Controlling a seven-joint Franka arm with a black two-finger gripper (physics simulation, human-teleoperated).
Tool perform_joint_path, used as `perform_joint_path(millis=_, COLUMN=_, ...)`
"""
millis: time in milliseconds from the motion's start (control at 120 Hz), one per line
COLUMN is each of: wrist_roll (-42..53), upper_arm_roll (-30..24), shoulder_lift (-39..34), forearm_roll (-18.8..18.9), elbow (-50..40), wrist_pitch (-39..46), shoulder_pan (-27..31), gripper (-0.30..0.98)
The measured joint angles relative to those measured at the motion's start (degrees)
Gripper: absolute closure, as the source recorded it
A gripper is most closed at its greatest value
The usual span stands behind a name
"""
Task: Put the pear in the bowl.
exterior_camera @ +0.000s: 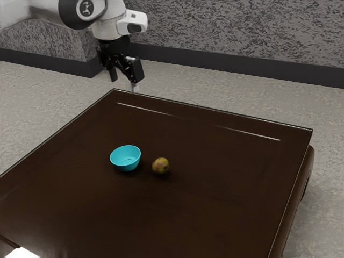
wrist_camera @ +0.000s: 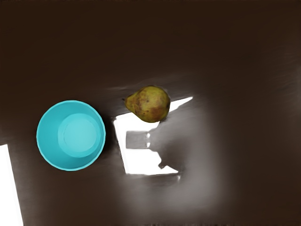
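Speckled grey walls rise behind a dark, glossy desk. On it lies a greenish-brown pear, outside and just beside an upright, empty turquoise bowl. Above the desk's far corner hangs the black pincer, its fingers apart and nothing between them. Several things could go wrong: the round pear may roll if one finger touches it first; a grip on its tapered neck may slip; and, with the bowl so near, a wide descent could knock the rim. Seen from the side, the pear is a small rounded lump, its stem hard to make out. The wrist view, looking down, gives its lie: on its side, stem end towards the bowl, fat end away, beside a white glare on the desktop.
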Motion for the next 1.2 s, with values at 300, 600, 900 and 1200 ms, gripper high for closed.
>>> perform_joint_path(millis=300, wrist_roll=0.5, upper_arm_roll=-0.5, shoulder_lift=8.1, forearm_roll=-3.7, elbow=-3.7, wrist_pitch=0.0, shoulder_pan=3.2, gripper=0.00)
perform_joint_path(millis=600, wrist_roll=21.3, upper_arm_roll=2.0, shoulder_lift=11.9, forearm_roll=-3.0, elbow=1.3, wrist_pitch=1.4, shoulder_pan=3.1, gripper=0.00)
perform_joint_path(millis=900, wrist_roll=56.4, upper_arm_roll=1.3, shoulder_lift=23.8, forearm_roll=-4.2, elbow=8.3, wrist_pitch=4.4, shoulder_pan=2.9, gripper=0.00)
perform_joint_path(millis=1200, wrist_roll=77.7, upper_arm_roll=2.7, shoulder_lift=34.1, forearm_roll=-9.4, elbow=11.9, wrist_pitch=7.2, shoulder_pan=3.6, gripper=0.00)
